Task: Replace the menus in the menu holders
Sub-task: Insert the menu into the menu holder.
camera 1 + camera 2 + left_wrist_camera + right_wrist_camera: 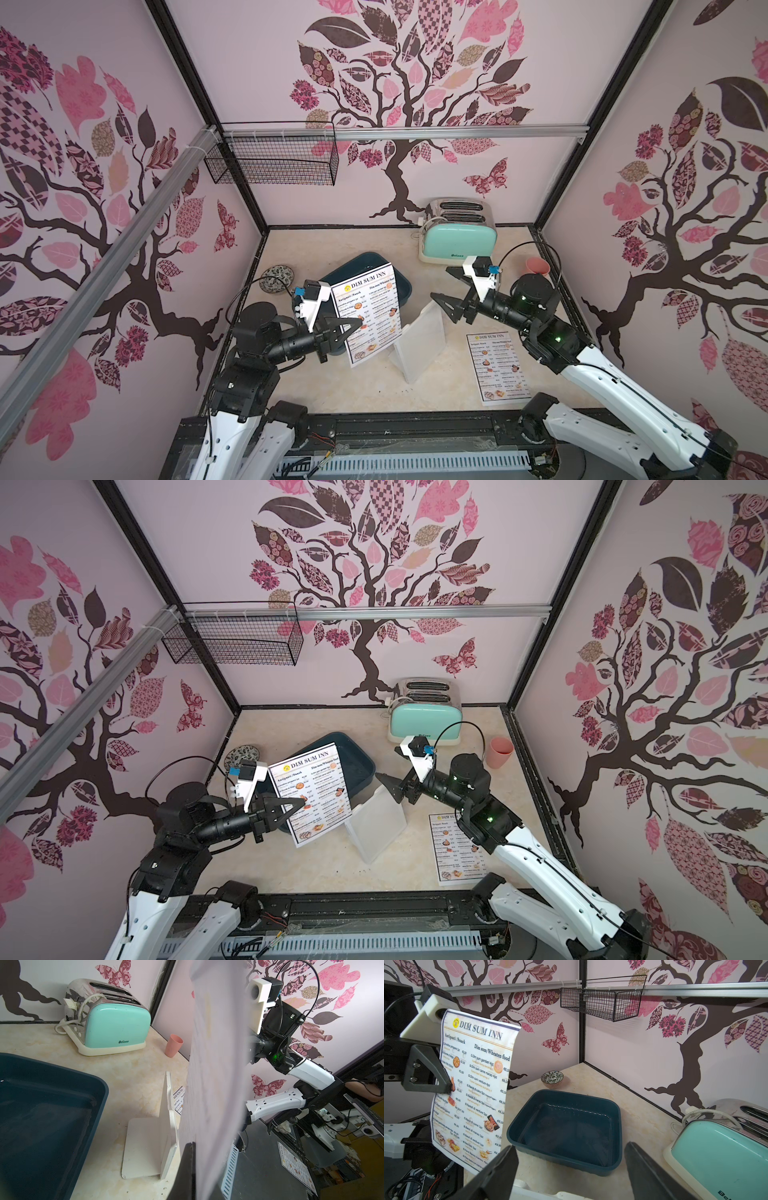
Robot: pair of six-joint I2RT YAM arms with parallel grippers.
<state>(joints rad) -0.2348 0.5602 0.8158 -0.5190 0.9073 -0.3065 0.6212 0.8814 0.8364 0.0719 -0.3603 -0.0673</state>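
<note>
While the left tool (356,322) pinches one menu (372,307) by its side edge, holding it upright over the dark blue tray (405,286), the menu holder (422,347) stands empty near the middle of the desk (332,390). The right tool (439,283), jaws wide and holding nothing, hovers just above the holder's top edge. The second menu (503,368) lies flat by the desk's front edge, to the right of the holder. No sheet sits in the holder, so I judge the slotting-in is not yet done.
</note>
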